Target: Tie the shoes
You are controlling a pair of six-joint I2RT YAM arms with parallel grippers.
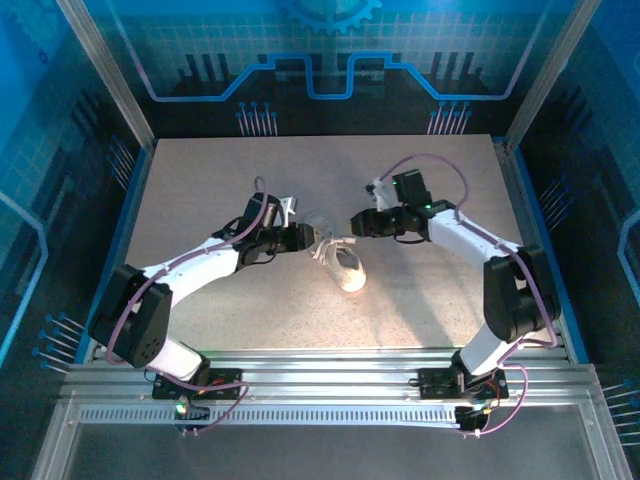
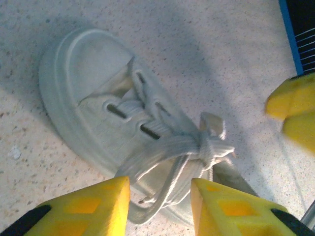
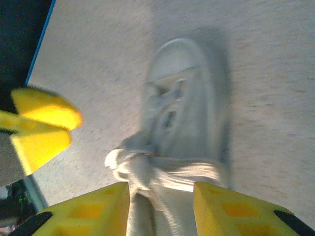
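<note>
Sitting mid-table: small white low-top sneaker [image 1: 345,268], toe pointing far-left, thin white laces [image 2: 209,145] bunched in a knot at mid-shoe. Left gripper [image 2: 160,189] is spread, lace strands running loose between its yellow fingers [image 2: 98,206], nothing pinched. Right gripper [image 3: 161,194] is also spread, with knot and shoe collar between its fingers. Speckled beige tabletop [image 1: 200,200], blue-lit panel walls [image 1: 320,50] around.
</note>
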